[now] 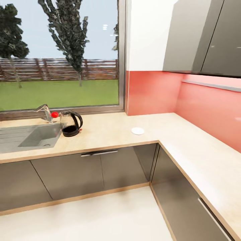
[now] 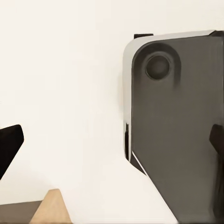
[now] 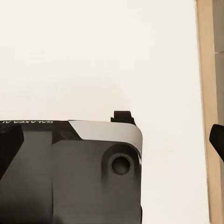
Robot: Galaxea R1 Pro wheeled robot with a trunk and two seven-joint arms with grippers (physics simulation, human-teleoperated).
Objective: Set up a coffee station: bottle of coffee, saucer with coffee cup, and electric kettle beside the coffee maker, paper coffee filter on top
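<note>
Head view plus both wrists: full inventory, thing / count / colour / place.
electric kettle: 1, clear glass with black base, lid and handle; on the kitchen countertop, right beside the sink.
saucer: 1, white; on the countertop near the inner corner.
sink: 1, grey, with drainboard; set into the countertop below the window.
faucet: 1, grey with red knob; behind the sink.
window: 1; shows lawn, fence, trees.
backsplash: salmon red; along both walls.
base cabinets: glossy dark grey; under the countertop.
wall cabinets: grey; upper right.
floor: off-white.
robot base: dark grey, below both wrist cameras.
left pincer fingers: black, wide apart.
</note>
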